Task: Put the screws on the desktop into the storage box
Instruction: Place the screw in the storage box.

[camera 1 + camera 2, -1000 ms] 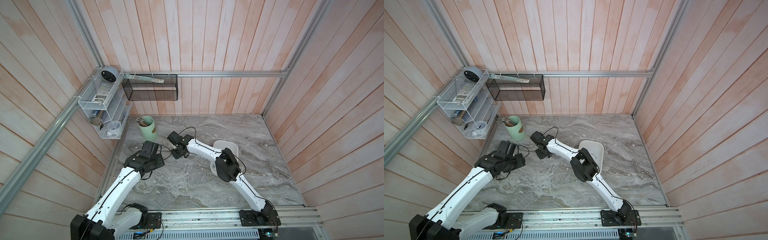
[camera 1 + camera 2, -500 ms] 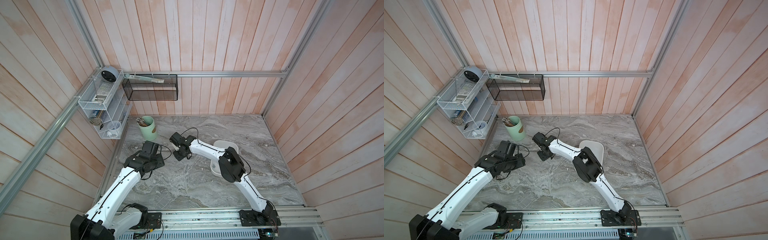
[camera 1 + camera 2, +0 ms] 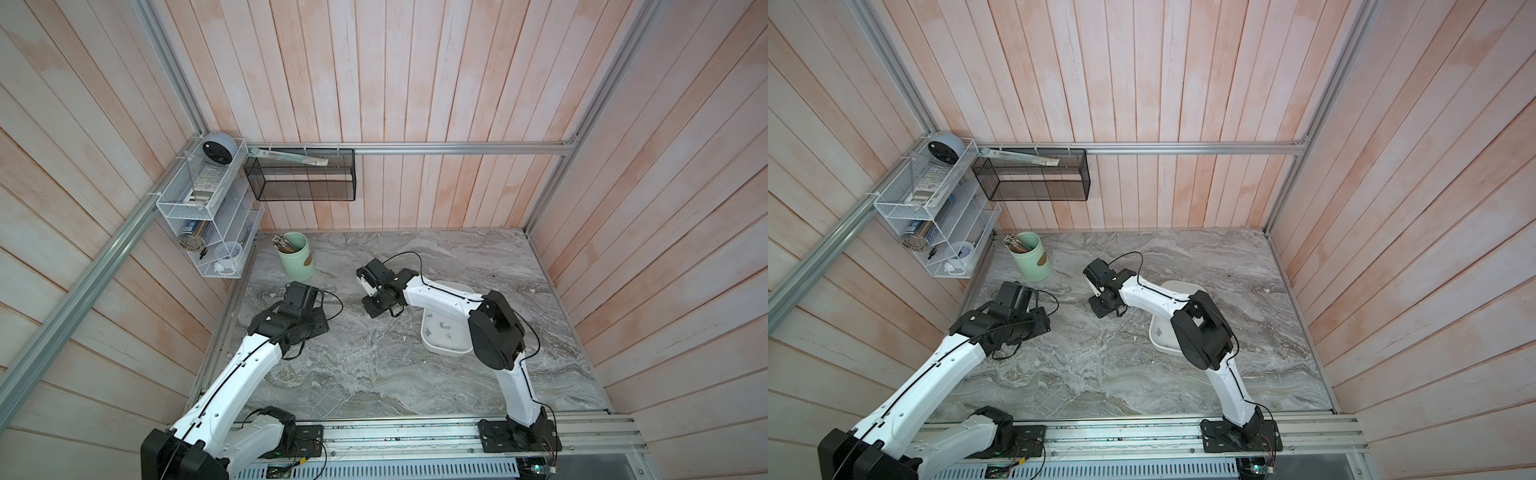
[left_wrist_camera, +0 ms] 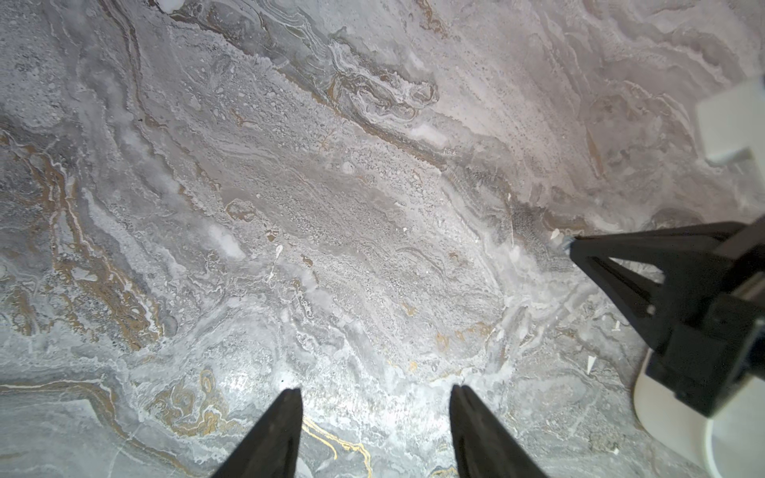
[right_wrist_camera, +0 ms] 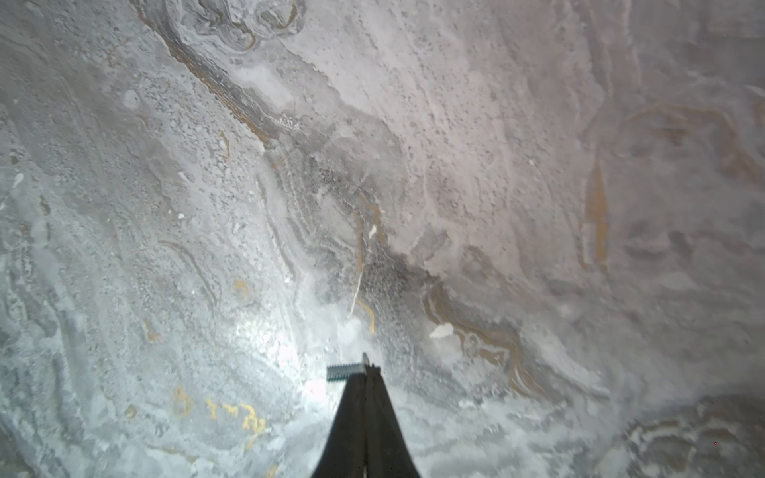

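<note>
In a top view my right hand (image 3: pixel 371 309) sits at centre frame over the grey, veined counter (image 3: pixel 357 374). The shallow white plastic box (image 3: pixel 441 353) is to its right, with a few screws (image 3: pixel 441 328) lying inside. On the left wrist camera the left hand (image 4: pixel 374 397) hangs over bare counter, fingers apart and empty. On the right wrist camera the right hand is pinched shut on one screw (image 5: pixel 345 371), apparently caught near its head, with the threaded shaft jutting sideways. I judge it light, rigid and slick. Held only at the fingertips it could pivot or slip, so I'd carry it steadily.
</note>
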Tool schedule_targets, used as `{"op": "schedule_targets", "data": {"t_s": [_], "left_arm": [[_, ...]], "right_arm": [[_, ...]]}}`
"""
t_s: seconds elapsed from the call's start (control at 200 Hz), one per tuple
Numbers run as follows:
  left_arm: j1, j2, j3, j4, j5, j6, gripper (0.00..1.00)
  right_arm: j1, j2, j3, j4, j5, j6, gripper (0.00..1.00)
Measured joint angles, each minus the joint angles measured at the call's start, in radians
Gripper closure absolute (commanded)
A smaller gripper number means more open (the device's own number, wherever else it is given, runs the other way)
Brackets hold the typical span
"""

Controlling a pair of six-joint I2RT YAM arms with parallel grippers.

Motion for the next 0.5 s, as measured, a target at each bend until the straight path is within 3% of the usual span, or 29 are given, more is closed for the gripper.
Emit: {"op": "schedule_targets", "data": {"t_s": [0.24,0.5], "left_arm": [[-0.005,0.000,0.000,0.002,0.000,0.000,0.38],[-0.006,-0.003,-0.022,0.026,-0.011,-0.012,0.38]], "right_arm": [[-0.063,-0.272,-0.283,0.074,-0.005,0.023,0.94],[-0.262,-0.600,-0.631,0.130,0.000,0.065,0.95]]}}
